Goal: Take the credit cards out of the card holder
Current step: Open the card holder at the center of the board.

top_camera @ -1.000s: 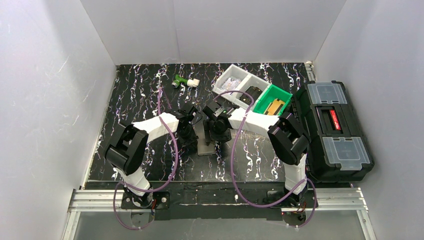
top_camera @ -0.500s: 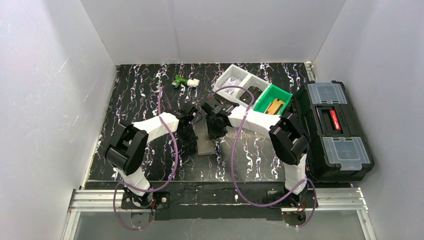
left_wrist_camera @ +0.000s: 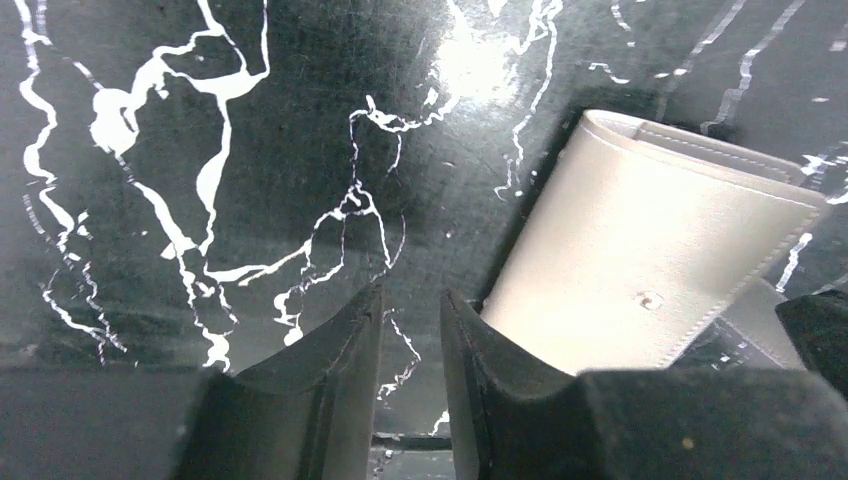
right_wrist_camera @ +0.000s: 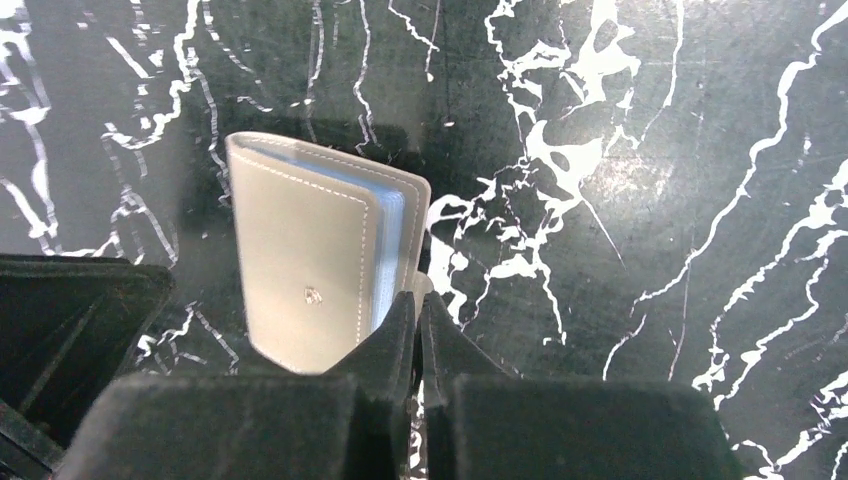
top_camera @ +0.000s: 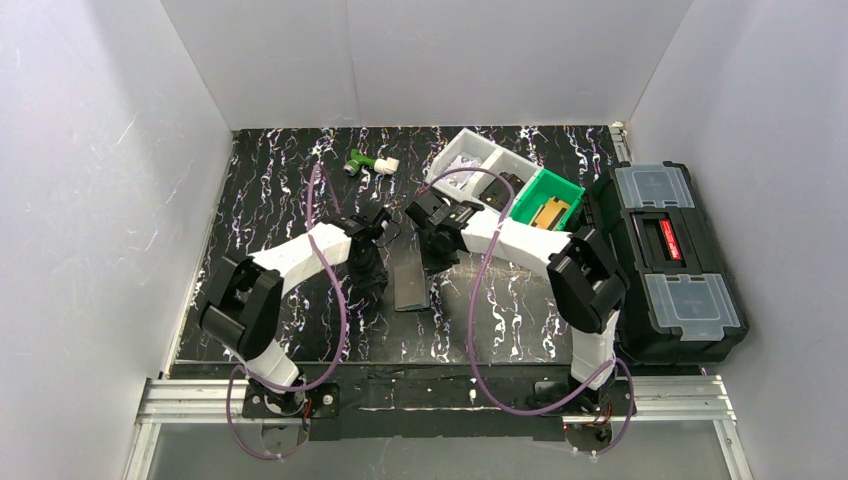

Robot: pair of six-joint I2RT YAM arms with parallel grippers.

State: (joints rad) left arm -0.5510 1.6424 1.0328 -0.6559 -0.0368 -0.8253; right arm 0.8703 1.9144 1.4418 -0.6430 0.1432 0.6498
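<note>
The card holder point(top_camera: 410, 288) lies folded shut on the black marbled table between my two grippers. It looks pale grey in the left wrist view point(left_wrist_camera: 650, 265) and the right wrist view point(right_wrist_camera: 305, 260). Thin light blue layers point(right_wrist_camera: 390, 240) show between its covers; the credit cards themselves are hidden inside. My left gripper point(top_camera: 372, 275) point(left_wrist_camera: 412, 320) sits just left of the holder, its jaws a narrow gap apart with only table between them. My right gripper point(top_camera: 436, 257) point(right_wrist_camera: 417, 305) is shut, tips pressed together at the holder's right edge, with its closure tab between them.
White bins point(top_camera: 470, 160) and a green bin point(top_camera: 545, 200) holding a tan object stand at the back right. A black toolbox point(top_camera: 665, 260) sits along the right edge. A small green and white object point(top_camera: 368, 162) lies at the back. White walls enclose the table.
The right jaws have closed from wide open and that gripper has drawn back toward the far side. The left jaws have parted slightly. The holder now lies flat.
</note>
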